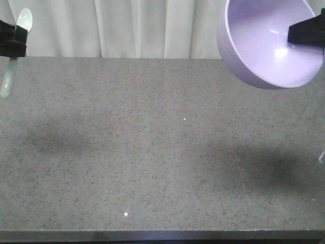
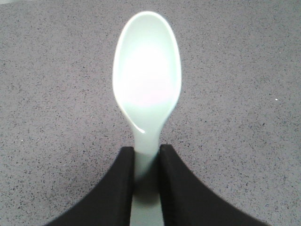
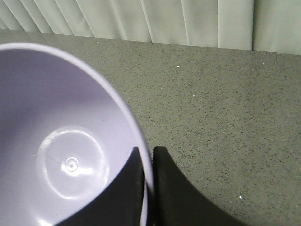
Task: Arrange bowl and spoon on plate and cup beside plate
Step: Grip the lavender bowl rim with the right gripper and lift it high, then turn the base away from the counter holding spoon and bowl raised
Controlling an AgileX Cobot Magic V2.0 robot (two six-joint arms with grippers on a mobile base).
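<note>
Two loads aloft: spoon point(image 2: 146, 70) pinched in left gripper point(image 2: 146, 153), bowl point(image 3: 61, 141) clamped by rim in right gripper point(image 3: 148, 153); may pivot and slip from thin hold.

Open run of speckled grey tabletop point(image 1: 162, 152) across the centre, left to right, near edge to far edge. Far side closed off by curtain point(image 1: 142, 25). Far right, raised off the surface: bowl point(image 1: 264, 40), rim pinched in right gripper point(image 3: 146, 151); room beneath. Far left edge, also raised: spoon point(image 1: 7, 76), handle clamped in left gripper point(image 2: 146, 151). Wide gap between the two held items.
</note>
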